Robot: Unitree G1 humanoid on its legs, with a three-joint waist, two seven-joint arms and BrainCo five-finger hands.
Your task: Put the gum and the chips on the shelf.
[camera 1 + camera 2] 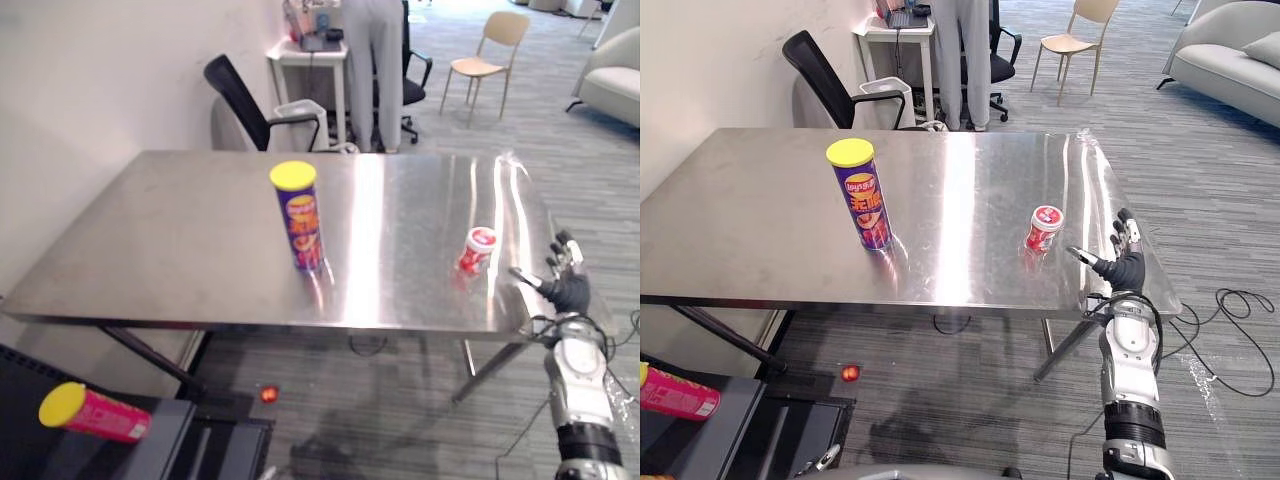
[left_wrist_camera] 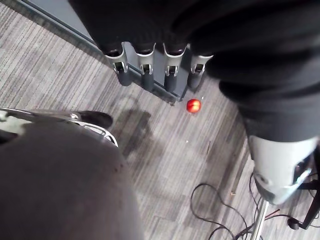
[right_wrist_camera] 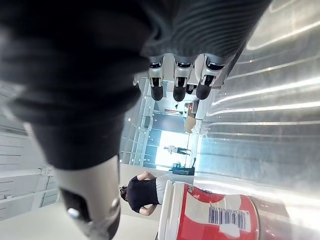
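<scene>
— Where are the chips and the gum?
— The chips can (image 1: 298, 218) stands upright mid-tabletop (image 1: 170, 250). The gum tub (image 1: 477, 250) sits at its 3 o'clock, well apart.
— And the hands?
— The right hand (image 1: 568, 290), fingers straight and empty, hovers near the gum's 4 o'clock, by the tabletop's edge. The left hand (image 2: 145, 75) hangs straight-fingered over the floor (image 2: 165, 160).

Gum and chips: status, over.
Right hand open at table edge, beside gum tub. Left hand open, over the floor. Gum tub and chips can upright on table, untouched. Nothing between hand and gum.
</scene>
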